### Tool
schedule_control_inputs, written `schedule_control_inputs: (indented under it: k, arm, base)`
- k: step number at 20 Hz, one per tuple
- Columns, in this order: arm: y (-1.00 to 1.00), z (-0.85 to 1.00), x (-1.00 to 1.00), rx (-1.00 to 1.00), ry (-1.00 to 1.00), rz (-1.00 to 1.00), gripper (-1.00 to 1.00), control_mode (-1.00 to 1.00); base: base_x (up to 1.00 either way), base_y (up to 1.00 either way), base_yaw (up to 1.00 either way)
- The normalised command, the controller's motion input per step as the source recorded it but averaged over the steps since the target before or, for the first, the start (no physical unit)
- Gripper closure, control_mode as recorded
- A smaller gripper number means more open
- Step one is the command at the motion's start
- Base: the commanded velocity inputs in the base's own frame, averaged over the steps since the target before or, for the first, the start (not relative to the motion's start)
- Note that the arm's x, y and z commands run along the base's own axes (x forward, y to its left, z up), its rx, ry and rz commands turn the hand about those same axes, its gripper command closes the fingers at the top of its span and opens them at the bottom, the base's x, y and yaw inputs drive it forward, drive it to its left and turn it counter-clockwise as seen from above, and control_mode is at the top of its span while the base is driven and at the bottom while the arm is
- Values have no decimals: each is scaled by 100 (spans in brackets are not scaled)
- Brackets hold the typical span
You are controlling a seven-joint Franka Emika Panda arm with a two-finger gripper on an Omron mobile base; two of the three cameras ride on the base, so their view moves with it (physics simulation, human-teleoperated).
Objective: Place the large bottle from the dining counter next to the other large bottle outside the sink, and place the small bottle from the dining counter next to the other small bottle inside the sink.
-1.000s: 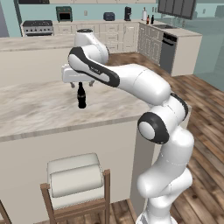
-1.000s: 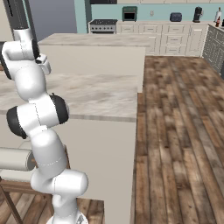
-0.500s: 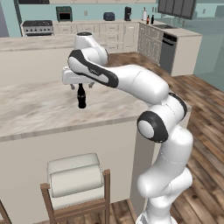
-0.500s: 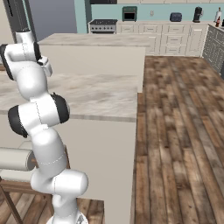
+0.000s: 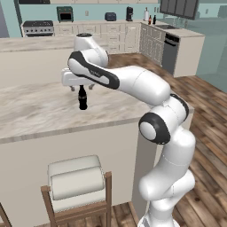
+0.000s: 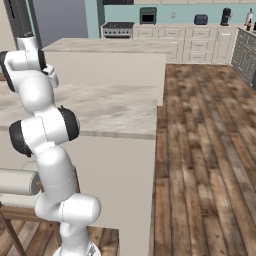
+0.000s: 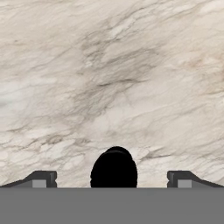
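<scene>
The end effector (image 5: 82, 88) hangs spread wide above the small bottle (image 5: 82, 98), a glossy black, thin-necked shape standing upright on the marble-veined beige worktop (image 5: 40, 111). Its fingertips (image 7: 43, 179) flank the bottle's rounded dark top without touching. A cushioned wooden stool (image 5: 76, 184) sits below the worktop's edge.

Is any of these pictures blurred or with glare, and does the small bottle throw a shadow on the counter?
Left base view: soft but readable, no glare; no clear shadow under the small bottle on the dining counter. Hand view: the bottle is a flat black shape between the open gripper, the marble veins sharp. Right base view: even light.
</scene>
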Motion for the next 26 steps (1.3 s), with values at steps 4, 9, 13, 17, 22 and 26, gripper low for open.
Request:
schedule_control_inputs:
  k: [4,9,13,17,22,26]
  arm:
    - [8,0,0,0,0,0,-100,-100]
    - [0,0,0,0,0,0,-100,-100]
    - [0,0,0,0,0,0,100,-100]
    - [0,0,0,0,0,0,100,-100]
    - [0,0,0,0,0,0,100,-100]
    - [-5,0,0,0,0,0,100,-100]
  base:
    - [0,0,0]
    - [0,0,0]
    - [0,0,0]
    - [0,0,0]
    - [0,0,0]
    - [0,0,0]
